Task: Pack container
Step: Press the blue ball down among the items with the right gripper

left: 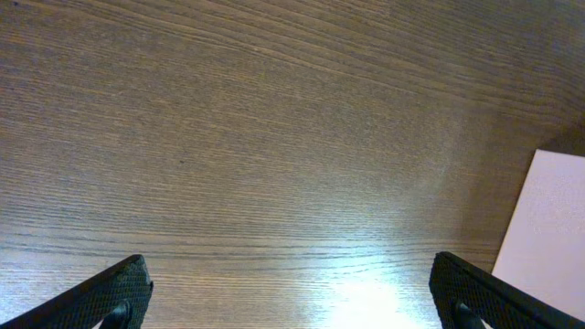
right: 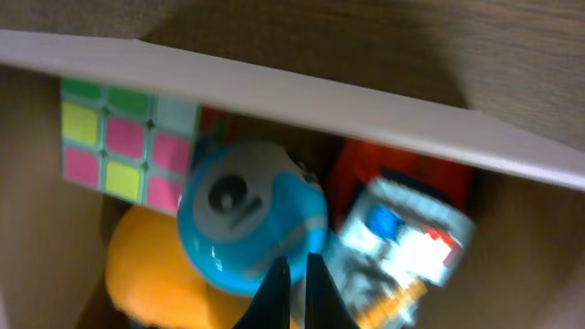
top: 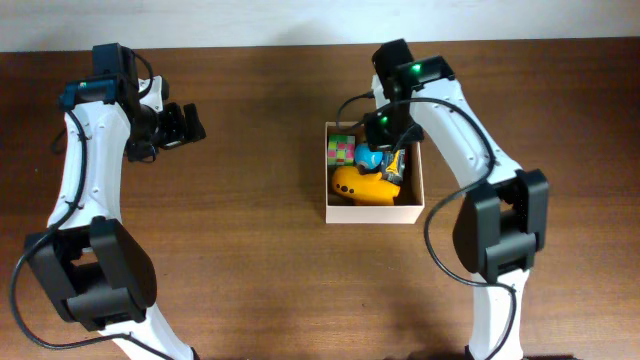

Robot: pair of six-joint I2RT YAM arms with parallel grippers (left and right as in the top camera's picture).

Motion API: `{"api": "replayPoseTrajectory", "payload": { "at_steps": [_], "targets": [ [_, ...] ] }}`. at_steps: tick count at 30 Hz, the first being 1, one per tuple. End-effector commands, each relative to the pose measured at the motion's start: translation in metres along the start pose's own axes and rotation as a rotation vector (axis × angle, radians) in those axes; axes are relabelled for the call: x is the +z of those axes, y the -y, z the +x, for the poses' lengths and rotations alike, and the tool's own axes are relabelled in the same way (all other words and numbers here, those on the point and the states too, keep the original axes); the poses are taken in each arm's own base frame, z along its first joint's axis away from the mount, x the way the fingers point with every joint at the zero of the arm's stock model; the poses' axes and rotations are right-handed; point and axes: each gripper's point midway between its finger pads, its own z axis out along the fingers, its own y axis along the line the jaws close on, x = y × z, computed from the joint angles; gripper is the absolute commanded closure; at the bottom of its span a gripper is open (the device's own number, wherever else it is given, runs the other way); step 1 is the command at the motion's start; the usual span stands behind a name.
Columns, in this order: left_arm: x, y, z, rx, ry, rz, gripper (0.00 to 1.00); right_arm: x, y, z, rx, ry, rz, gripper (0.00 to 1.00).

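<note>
Nearest us, in the right wrist view, the right gripper (right: 297,288) shows its 2 dark jaws drawn together to a bare sliver, with nothing gripped that we can see. Their tips stand in front of the lower edge of a round blue plastic toy with a white face panel (right: 242,215); whether they touch it we cannot tell.

Largest is the dark brown wood-grain bench (top: 250,250), which carries everything. Over it reach 2 white-and-black arms, the left arm (top: 85,170) and the right arm (top: 470,150). The left gripper (top: 185,125) hangs above bare wood, well to the left of the container, its jaws spread wide with only bench between them.

Right of centre sits the square, shallow cardboard container with pale cream walls and a tan inside (top: 375,212), flat on the bench. The right gripper dips into its rear half.

Inside, a rounded yellow plastic toy (top: 355,183) fills the front, the biggest piece. At the rear left corner lies a puzzle cube of pastel pink, green and yellow squares (top: 342,150), just beside the blue toy. To the right of that, a small grey, blue and orange robot figure (right: 402,233) lies tilted, blurred in the wrist view, against something red-orange (right: 366,174) under the wall.
</note>
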Motion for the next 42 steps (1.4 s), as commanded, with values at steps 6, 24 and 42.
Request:
{"api": "replayPoseTrajectory", "payload": {
  "at_steps": [6, 24, 42],
  "targets": [
    [-0.011, 0.002, -0.007, 0.026, 0.034, 0.000, 0.01, 0.004, -0.015, -0.004, -0.032, 0.010, -0.063, 0.96],
    [-0.011, 0.002, -0.007, 0.026, 0.034, 0.000, 0.01, -0.004, -0.043, -0.003, -0.108, 0.027, -0.161, 0.96],
    [-0.011, 0.002, -0.007, 0.026, 0.034, 0.000, 0.01, 0.019, -0.040, 0.007, -0.145, 0.006, -0.108, 0.96]
  ]
}}
